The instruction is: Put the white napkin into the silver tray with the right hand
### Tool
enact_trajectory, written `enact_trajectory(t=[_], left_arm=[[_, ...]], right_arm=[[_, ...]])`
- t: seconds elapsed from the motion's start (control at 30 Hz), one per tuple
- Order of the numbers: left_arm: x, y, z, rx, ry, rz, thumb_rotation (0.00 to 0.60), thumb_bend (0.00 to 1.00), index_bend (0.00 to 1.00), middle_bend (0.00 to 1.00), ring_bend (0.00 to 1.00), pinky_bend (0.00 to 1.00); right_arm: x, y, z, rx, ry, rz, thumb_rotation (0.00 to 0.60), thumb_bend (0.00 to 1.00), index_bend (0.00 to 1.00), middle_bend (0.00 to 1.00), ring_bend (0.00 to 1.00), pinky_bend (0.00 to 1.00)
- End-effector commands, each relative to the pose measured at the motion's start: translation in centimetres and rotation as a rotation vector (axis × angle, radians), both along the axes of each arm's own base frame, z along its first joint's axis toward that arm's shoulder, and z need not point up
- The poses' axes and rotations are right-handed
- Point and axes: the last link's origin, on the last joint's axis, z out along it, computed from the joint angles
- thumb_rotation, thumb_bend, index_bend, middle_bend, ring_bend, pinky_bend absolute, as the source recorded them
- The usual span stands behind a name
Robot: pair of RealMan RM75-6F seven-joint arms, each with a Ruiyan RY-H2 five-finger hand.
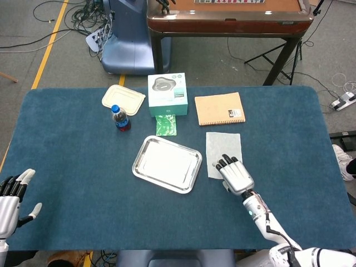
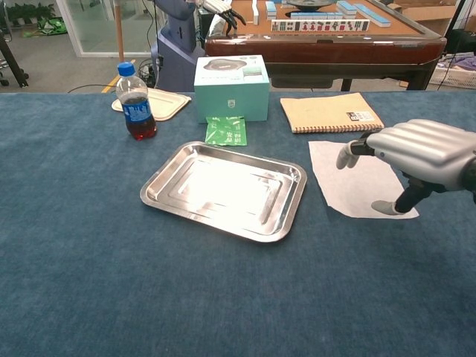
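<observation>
**Right hand over the napkin, nothing held**

Left hand (image 1: 10, 199) is held above the table's near-left corner, fingers spread, empty; right hand (image 2: 416, 160) hovers over the white napkin (image 2: 349, 175), fingers extended and apart, gripping nothing; napkin lies flat just right of the silver tray (image 2: 160, 182); notebook (image 1: 219, 108) beyond.

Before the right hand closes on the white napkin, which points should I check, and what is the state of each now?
1. Right hand is over the white napkin: ok.
2. Fingers apart, holding nothing: ok.
3. Fingers touching the napkin: cannot tell.
4. Napkin lies flat on the table, apart from the silver tray: ok.
5. Silver tray has nothing in it: ok.
6. Left hand is far from the tray, at the table's near left edge: ok.
</observation>
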Motion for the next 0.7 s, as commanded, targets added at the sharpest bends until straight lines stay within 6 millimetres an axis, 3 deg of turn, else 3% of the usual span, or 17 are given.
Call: enact_trajectory(t=[0.03, 0.7], left_arm=[[0.0, 0.0, 0.0, 0.0, 0.0, 0.0, 0.6, 0.24, 0.09, 0.12, 0.12, 0.09], [0.0, -0.5, 0.4, 0.01, 0.001, 0.001, 0.6, 0.24, 0.09, 0.12, 0.12, 0.09]], right_arm=[[0.3, -0.4, -0.7, -0.018, 0.0, -0.001, 0.6, 0.27, 0.28, 0.26, 0.13, 0.31], [2.0, -1.5, -5.0, -0.019, -0.012, -0.01, 0.6, 0.25, 0.29, 0.26, 0.13, 0.31]])
